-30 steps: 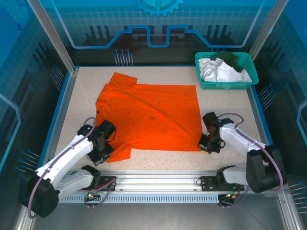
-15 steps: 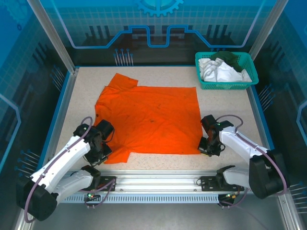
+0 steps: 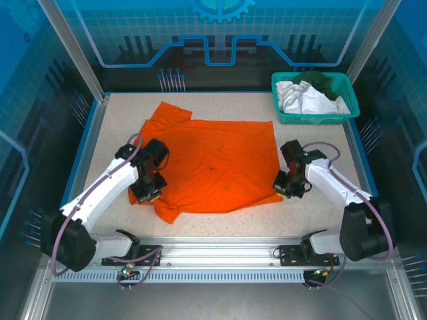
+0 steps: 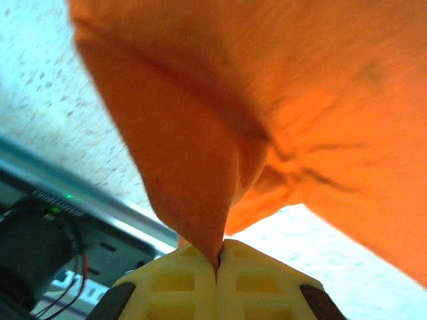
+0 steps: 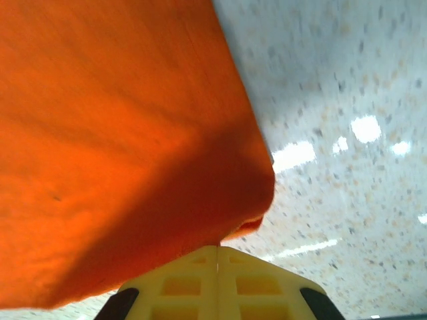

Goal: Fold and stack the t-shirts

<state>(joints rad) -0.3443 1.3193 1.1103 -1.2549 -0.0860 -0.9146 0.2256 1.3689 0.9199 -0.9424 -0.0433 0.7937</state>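
A bright orange t-shirt (image 3: 213, 160) lies spread across the middle of the table, one sleeve at the far left. My left gripper (image 3: 148, 191) is shut on its near left edge, and the cloth (image 4: 193, 167) rises in a pinched fold from between the yellow pads (image 4: 173, 280). My right gripper (image 3: 289, 187) is shut on the shirt's near right corner; the orange fabric (image 5: 127, 133) drapes up from the closed yellow pads (image 5: 260, 283). White t-shirts (image 3: 303, 99) and a dark green one (image 3: 321, 80) sit bundled in the basket.
A teal mesh basket (image 3: 313, 119) stands at the back right corner. A metal rail (image 3: 220, 252) runs along the near edge in front of the arm bases. Speckled tabletop (image 3: 320, 153) lies bare right of the shirt.
Both grippers have moved away from the near edge with the shirt's front hem, the left one farther. The hem's held corners have lifted, but it is not folded over yet.
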